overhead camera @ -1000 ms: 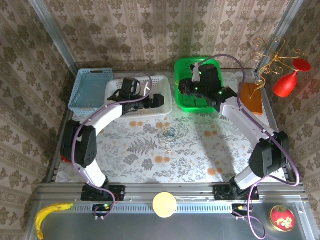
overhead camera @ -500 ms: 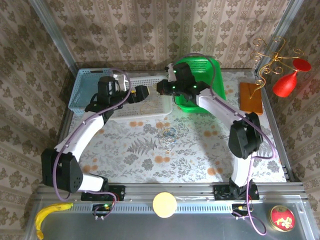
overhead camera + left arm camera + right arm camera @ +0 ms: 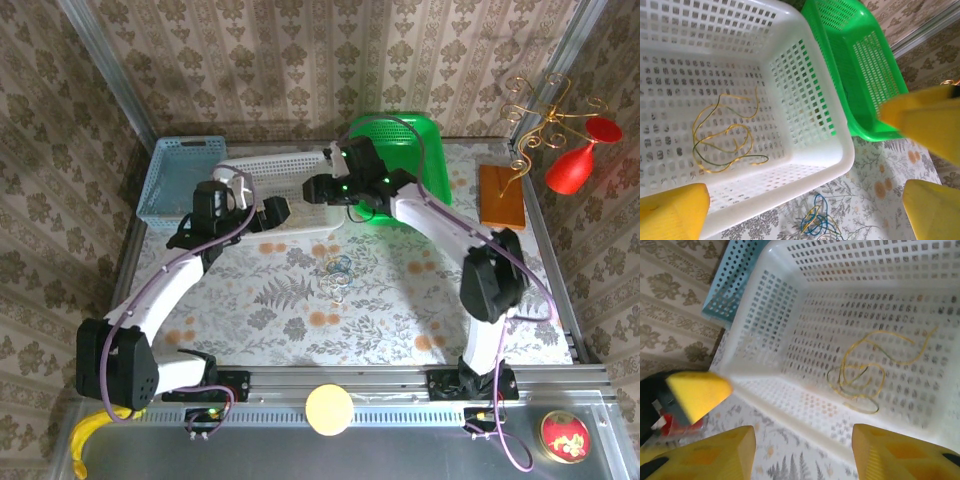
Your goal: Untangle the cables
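Note:
The cables (image 3: 338, 272) lie as a small clump of thin loops on the floral tablecloth, just in front of the white basket (image 3: 262, 166). In the left wrist view the cables (image 3: 818, 218) show blue and yellowish loops below the white basket's rim (image 3: 805, 165). My left gripper (image 3: 273, 212) hovers open at the basket's front edge, nothing between its fingers (image 3: 671, 210). My right gripper (image 3: 313, 188) hangs open over the basket's right part, its yellow fingers (image 3: 705, 455) about half open. A separate yellow and green cord (image 3: 860, 375) lies inside the white basket.
A green basket (image 3: 425, 135) stands right of the white one and a blue basket (image 3: 170, 180) left of it. At the back right are a brown block (image 3: 502, 195), a gold curly wire stand (image 3: 535, 125) and red glass shapes (image 3: 572, 168).
My left gripper has risen a little and shifted left above the white basket. My right gripper has swung left from the green basket to over the white one.

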